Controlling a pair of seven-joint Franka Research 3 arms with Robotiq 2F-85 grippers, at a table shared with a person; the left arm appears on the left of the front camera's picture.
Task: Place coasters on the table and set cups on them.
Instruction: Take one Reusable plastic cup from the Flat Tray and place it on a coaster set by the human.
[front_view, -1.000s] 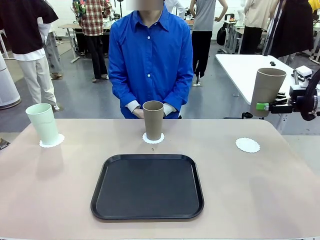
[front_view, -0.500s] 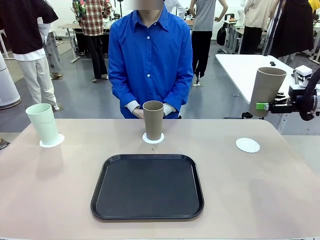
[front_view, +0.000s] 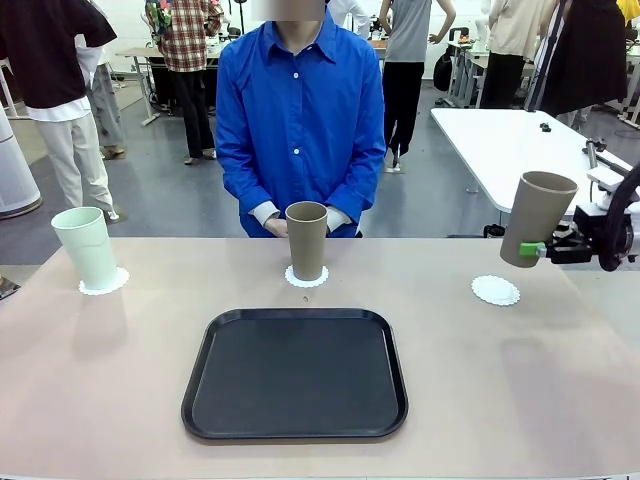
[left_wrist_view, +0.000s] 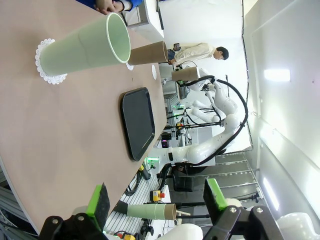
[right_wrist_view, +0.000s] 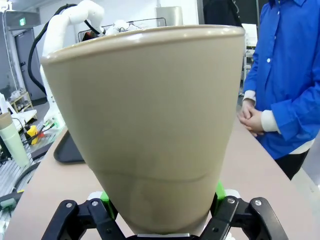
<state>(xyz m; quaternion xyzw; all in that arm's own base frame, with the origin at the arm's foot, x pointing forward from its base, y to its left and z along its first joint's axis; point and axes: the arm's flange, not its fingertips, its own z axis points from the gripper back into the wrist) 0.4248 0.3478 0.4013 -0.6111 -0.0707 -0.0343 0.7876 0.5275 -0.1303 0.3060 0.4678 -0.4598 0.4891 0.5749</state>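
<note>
Lowered and tilted since a second ago, the tan-brown cup (front_view: 537, 217) in the right gripper (front_view: 541, 250) now hangs just above and to the right of the one bare coaster (front_view: 496, 290), its base clamped between the green pads, apparently on its way down to that doily. Nearest the robot's side, a black tray (front_view: 295, 372) lies bare at the middle of the beige table (front_view: 120, 390). Beyond it, a second tan cup (front_view: 306, 239) stands upright on its lacy white coaster (front_view: 306, 277), and the mint green cup (front_view: 86, 246) sits on another coaster (front_view: 104, 281) at the left corner; both are matte, tapered and handleless. The left gripper (left_wrist_view: 157, 206) waits with jaws apart, holding nothing. At the far edge, a person in a blue shirt (front_view: 300, 120) stands with hands (front_view: 277, 224) clasped.
</note>
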